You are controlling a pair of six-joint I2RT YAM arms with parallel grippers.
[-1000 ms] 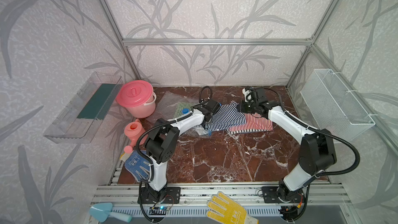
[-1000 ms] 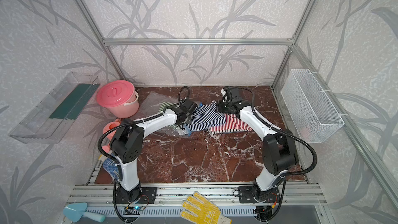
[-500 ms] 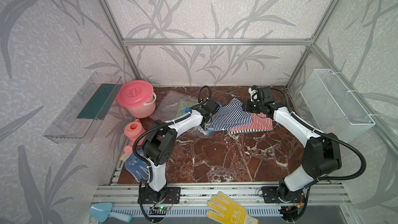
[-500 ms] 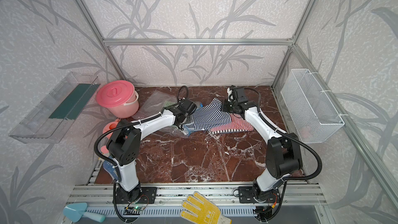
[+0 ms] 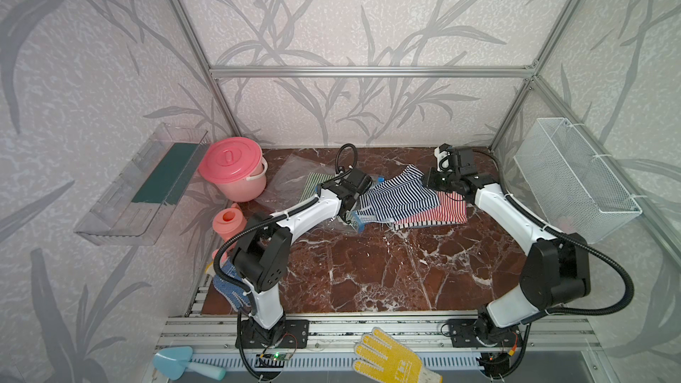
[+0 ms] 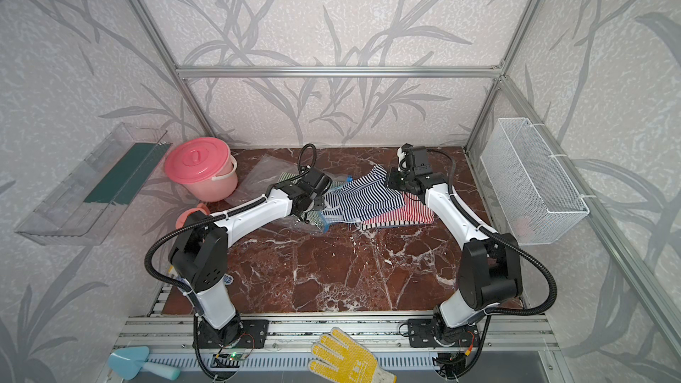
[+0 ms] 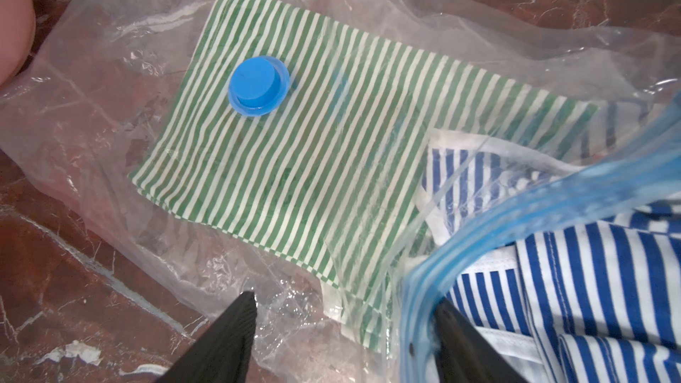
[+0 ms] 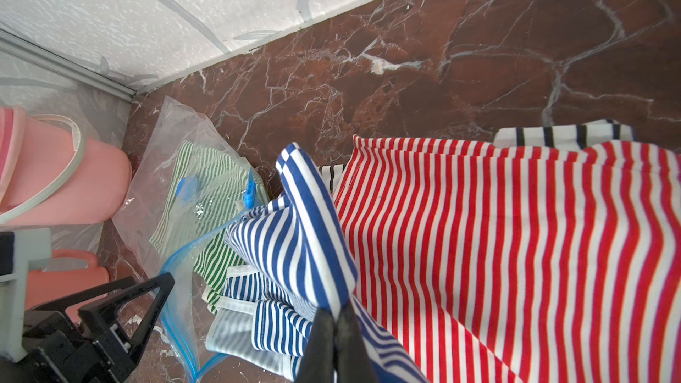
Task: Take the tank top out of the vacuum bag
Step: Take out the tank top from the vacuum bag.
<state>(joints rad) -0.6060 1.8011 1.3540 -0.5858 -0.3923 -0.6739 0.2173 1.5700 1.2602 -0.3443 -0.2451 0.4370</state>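
Extraction: tank top (image 8: 294, 222) half out

It is clamped by the right gripper (image 8: 333, 311); one end is seen inside the vacuum bag (image 7: 92, 105) mouth. The left gripper (image 7: 344, 300) is spread apart astride the blue zip strip (image 7: 479, 222), nothing held. The bag is best pinned before the pull, kept low and rightward — bare marble (image 5: 368, 270) is open in front; the wire basket (image 5: 575, 178) bounds the right.

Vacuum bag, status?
Left claw open at vacuum bag mouth. Right claw shut on blue-striped tank top, partly out. Zip strip lies across it; green-striped top inside.
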